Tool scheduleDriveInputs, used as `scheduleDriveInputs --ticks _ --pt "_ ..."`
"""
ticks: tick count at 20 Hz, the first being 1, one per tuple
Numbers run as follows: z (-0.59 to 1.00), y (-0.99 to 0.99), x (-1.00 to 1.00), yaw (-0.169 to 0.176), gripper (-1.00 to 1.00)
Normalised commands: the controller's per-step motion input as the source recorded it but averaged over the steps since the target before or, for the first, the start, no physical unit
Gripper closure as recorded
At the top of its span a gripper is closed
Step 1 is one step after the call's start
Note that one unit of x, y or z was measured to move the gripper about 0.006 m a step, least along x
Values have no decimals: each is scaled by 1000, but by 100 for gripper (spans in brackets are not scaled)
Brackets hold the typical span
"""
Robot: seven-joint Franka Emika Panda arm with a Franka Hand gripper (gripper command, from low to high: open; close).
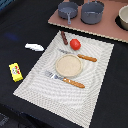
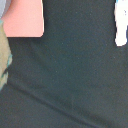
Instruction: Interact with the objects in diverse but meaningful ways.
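Note:
In the exterior view a yellow packet with red print (image 1: 16, 72) lies on the black table towards that view's left. A white oblong piece (image 1: 34, 47) lies farther back, off the mat. A red tomato-like ball (image 1: 75, 44) and a dark brown stick (image 1: 63, 37) lie at the far end of the striped placemat (image 1: 95, 85). Part of the gripper shows at the left edge of the wrist view. The wrist view shows black cloth, a pink board corner (image 2: 22, 17) and a white shape (image 2: 120, 30) at the edge; I cannot tell what that shape is.
A round tan plate (image 1: 68, 64) sits mid-mat between a wooden-handled knife (image 1: 80, 56) and fork (image 1: 65, 80). Two grey pots (image 1: 68, 10) (image 1: 92, 12) and a pale bowl (image 1: 123, 17) stand on a pinkish board (image 1: 107, 31) at the back.

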Motion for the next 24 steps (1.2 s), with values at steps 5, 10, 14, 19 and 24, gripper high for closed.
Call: scheduleDriveInputs --ticks 5,10,14,19,24 --pt "-19 -153 202 0 -100" --pt "-83 -650 305 10 -100" --pt "-164 -876 239 13 -100" --pt "-175 -977 51 0 -100" --pt "-235 -1000 1 0 -100"
